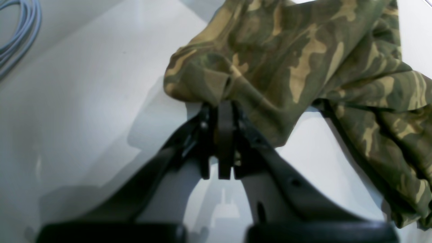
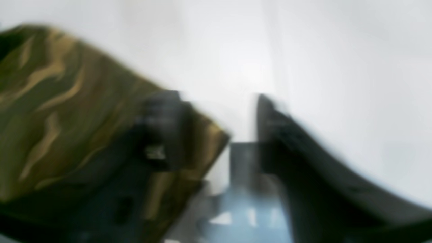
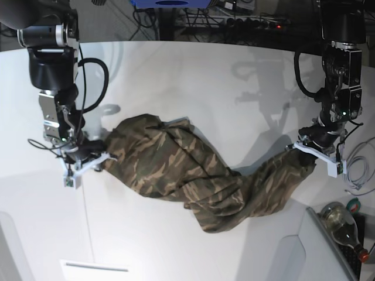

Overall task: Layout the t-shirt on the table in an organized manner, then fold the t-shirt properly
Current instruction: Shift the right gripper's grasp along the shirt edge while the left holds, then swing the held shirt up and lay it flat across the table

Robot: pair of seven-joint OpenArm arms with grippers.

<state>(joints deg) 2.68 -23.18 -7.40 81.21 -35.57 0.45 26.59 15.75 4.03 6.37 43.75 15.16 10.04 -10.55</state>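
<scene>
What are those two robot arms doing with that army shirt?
They're trying to spread the t-shirt out on the white table so it can be folded. The left gripper is shut on one end of the shirt. The right gripper is at the other end, but its view is too blurry to tell if it's gripping. The shirt is stretched between them, bunched and wrinkled, not flat yet.

Your left gripper (image 1: 225, 108) has its fingers pressed together, pinching the t-shirt (image 1: 287, 60); your right gripper (image 2: 216, 118) shows a gap between its blurred fingers, one lying over the cloth, both arms reaching down
</scene>
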